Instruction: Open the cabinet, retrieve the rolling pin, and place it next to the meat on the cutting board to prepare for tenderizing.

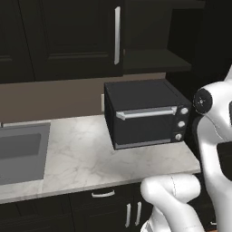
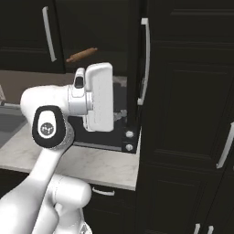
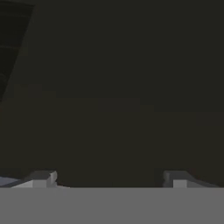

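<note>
Pincer spread wide, empty, facing a dark cabinet surface just ahead. Rolling pin lies beyond my hand on the opened shelf, awaiting my reach

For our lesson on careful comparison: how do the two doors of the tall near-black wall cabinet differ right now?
The left cabinet door sits closed, its panelled face toward the room; the right cabinet door is swung open, seen almost edge-on. Beside the open door a slim brown wooden rolling pin shows inside. Both carry long vertical silver bar handles.
</note>
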